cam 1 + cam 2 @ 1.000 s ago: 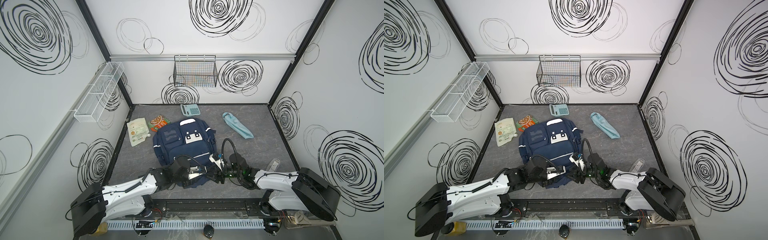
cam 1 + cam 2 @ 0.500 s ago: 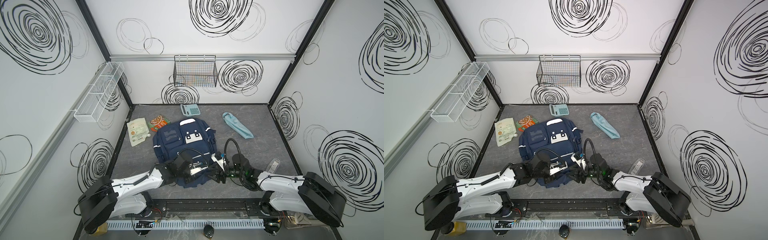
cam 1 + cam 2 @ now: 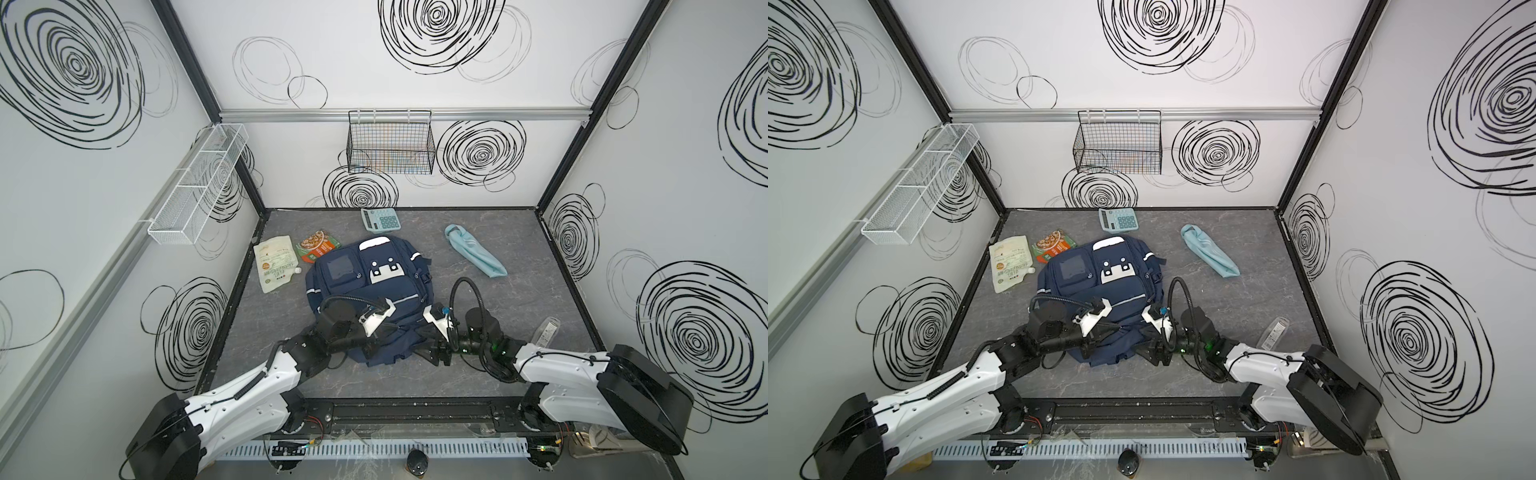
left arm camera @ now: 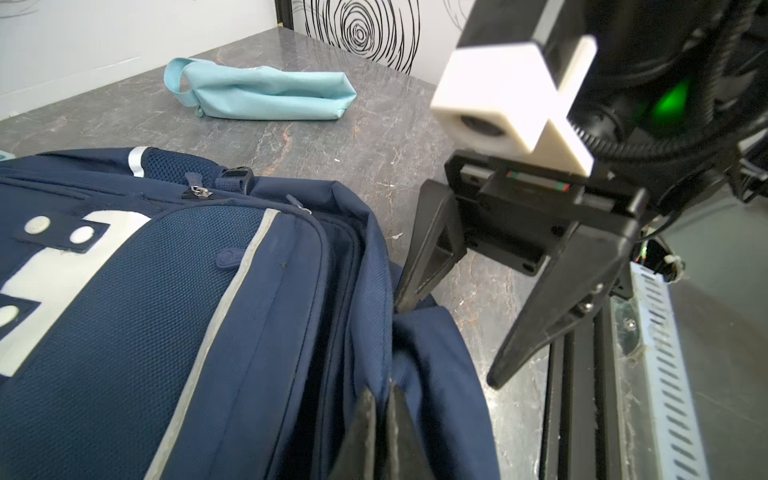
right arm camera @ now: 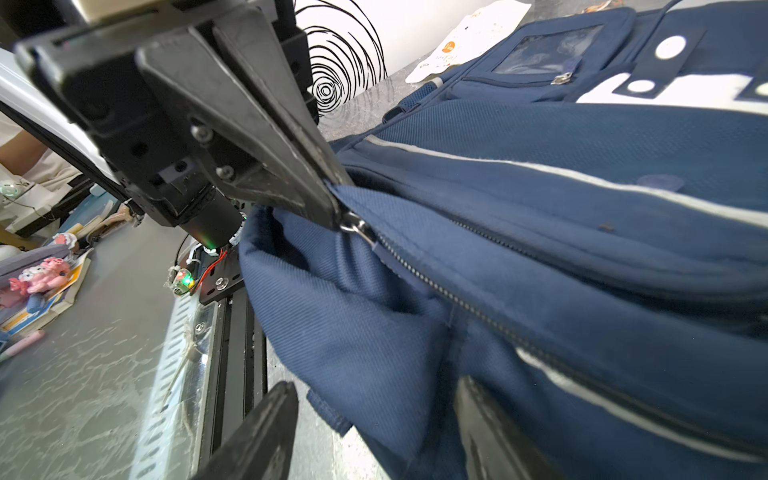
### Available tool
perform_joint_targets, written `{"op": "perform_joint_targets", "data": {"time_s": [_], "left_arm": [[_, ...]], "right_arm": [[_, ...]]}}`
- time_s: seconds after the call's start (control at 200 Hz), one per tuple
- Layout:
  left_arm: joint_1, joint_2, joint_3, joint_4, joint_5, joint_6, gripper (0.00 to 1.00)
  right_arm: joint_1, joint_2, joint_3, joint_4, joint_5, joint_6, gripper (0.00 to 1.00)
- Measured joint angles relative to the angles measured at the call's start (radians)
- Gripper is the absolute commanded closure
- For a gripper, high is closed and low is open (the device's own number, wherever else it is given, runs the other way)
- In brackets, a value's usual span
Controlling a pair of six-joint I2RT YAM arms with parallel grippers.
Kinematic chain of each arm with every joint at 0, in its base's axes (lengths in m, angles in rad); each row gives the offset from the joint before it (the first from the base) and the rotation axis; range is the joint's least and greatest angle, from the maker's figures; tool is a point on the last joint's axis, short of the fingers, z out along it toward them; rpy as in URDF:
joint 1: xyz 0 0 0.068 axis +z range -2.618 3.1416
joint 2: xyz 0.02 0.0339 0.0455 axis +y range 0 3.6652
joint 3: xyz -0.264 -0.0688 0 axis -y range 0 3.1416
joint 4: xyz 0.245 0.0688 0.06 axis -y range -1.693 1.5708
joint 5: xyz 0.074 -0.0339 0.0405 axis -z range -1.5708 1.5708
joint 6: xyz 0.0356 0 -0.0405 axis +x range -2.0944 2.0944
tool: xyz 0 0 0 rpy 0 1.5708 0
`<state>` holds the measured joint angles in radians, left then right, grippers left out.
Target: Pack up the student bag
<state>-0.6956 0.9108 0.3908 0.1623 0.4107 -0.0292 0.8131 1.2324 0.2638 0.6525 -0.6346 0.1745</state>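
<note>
While the student bag [image 3: 365, 282] lies flat at the middle of the desk [image 3: 519, 299] with its white face patch up, both arms meet at its 6 o'clock end in both top views. The left gripper [image 5: 336, 218], on the arm at 7 o'clock, has its fingers pressed together. It is pinching the bag's navy edge right at the metal zip pull [image 5: 357, 227]. The right gripper [image 4: 451, 343], on the arm at 4 o'clock, stands spread. One fingertip [image 4: 415, 278] touches the bag's folded edge and the other hangs free above the desk. A light blue umbrella [image 3: 476, 255] lies at the bag's 2 o'clock and a calculator [image 3: 380, 219] at 12 o'clock. A white pouch [image 3: 276, 264] and an orange packet [image 3: 316, 246] lie at 10 o'clock.
</note>
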Motion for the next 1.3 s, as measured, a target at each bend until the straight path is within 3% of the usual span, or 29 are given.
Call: {"op": "perform_joint_targets", "data": {"time_s": [0.245, 0.345, 0.445, 0.61, 0.84, 1.126, 1.301], "left_arm": [[0.04, 0.019, -0.021, 0.074, 0.083, -0.115, 1.0], [0.042, 0.016, -0.021, 0.103, 0.095, -0.132, 1.0], [0.043, 0.011, -0.025, 0.129, 0.11, -0.146, 1.0], [0.043, 0.01, -0.026, 0.141, 0.118, -0.155, 1.0], [0.044, 0.008, -0.042, 0.163, 0.131, -0.171, 1.0], [0.048, 0.005, -0.049, 0.174, 0.143, -0.182, 1.0], [0.05, 0.005, -0.057, 0.185, 0.153, -0.188, 1.0]], "right_arm": [[0.024, -0.01, -0.002, 0.008, 0.074, -0.01, 0.36], [0.025, -0.13, -0.026, 0.01, 0.097, -0.021, 0.53], [0.021, -0.237, -0.027, 0.018, 0.116, -0.061, 0.6], [-0.01, -0.216, 0.041, -0.022, 0.088, -0.118, 0.71], [-0.015, -0.071, 0.108, -0.035, 0.036, -0.154, 0.66], [-0.015, -0.021, 0.117, -0.033, 0.003, -0.185, 0.55], [-0.011, 0.021, 0.138, -0.034, -0.016, -0.213, 0.55]]}}
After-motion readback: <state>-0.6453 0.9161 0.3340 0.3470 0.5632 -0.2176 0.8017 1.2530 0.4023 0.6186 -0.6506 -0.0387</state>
